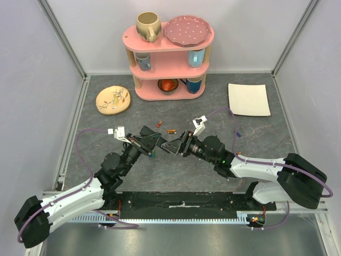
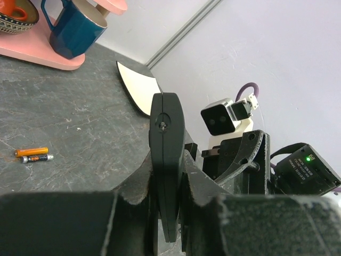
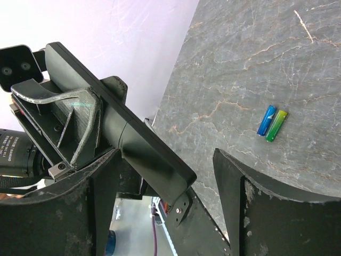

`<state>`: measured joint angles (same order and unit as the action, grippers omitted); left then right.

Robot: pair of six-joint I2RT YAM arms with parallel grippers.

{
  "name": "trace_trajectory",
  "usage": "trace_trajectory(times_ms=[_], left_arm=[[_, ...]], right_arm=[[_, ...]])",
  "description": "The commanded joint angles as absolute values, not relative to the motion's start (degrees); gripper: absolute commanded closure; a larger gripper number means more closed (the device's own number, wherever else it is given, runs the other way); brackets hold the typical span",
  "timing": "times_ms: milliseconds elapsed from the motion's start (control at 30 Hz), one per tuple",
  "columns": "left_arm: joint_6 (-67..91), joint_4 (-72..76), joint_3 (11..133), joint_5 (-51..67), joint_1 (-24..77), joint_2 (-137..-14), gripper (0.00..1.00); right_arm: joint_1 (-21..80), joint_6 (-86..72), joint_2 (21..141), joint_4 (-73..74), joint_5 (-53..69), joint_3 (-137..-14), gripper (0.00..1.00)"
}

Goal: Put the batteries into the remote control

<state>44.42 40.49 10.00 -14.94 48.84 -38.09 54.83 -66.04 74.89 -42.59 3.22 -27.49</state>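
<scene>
Remote [image 2: 166, 138] held flat above the surface [image 1: 213, 112], clamped in the left fingers [image 2: 133, 197].

Its far end lies between the right fingers [image 3: 266, 213], which are spread apart. An orange battery pair [image 2: 33, 154] lies on the surface beyond the remote, and a blue and green battery pair [image 3: 272, 124] lies side by side, touching. At the back, a pink shelf [image 1: 170, 40] carries a mug [image 1: 148, 25] and a pink plate [image 1: 188, 30] on top, blue cups [image 1: 143, 60] below and a bowl [image 1: 168, 85] lowest. A flowered plate [image 1: 113, 99] and a white square plate [image 1: 249, 98] flank it.
</scene>
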Motion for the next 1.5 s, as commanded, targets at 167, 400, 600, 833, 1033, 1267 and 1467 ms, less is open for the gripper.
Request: trace_trajectory(times_ms=[167, 400, 600, 833, 1033, 1267, 1467], left_arm=[[42.5, 43.6, 9.8, -15.6, 48.7, -37.5, 0.98], [42.5, 43.7, 9.9, -15.6, 48.7, -37.5, 0.98], [42.5, 43.8, 10.0, -15.6, 48.6, -37.5, 0.98], [42.5, 43.7, 10.0, -15.7, 48.7, -37.4, 0.98], [42.6, 43.8, 10.0, -15.8, 48.7, -37.3, 0.98], [42.6, 43.8, 10.1, -15.8, 48.7, -37.4, 0.98], [43.1, 43.5, 9.6, -15.7, 48.6, -37.3, 0.98]], right_arm=[[54.1, -66.8, 75.1, -46.7, 3.4, -28.7, 0.3], [54.1, -67.0, 75.4, -46.8, 3.8, -28.2, 0.4], [54.1, -66.8, 75.6, -46.8, 4.0, -28.1, 0.43], [54.1, -66.8, 75.4, -46.8, 3.9, -27.9, 0.46], [54.1, -66.9, 75.4, -46.7, 4.0, -27.6, 0.49], [54.1, -66.9, 75.4, -46.8, 4.1, -27.7, 0.41], [53.7, -67.4, 74.7, -45.8, 4.0, -28.4, 0.23]])
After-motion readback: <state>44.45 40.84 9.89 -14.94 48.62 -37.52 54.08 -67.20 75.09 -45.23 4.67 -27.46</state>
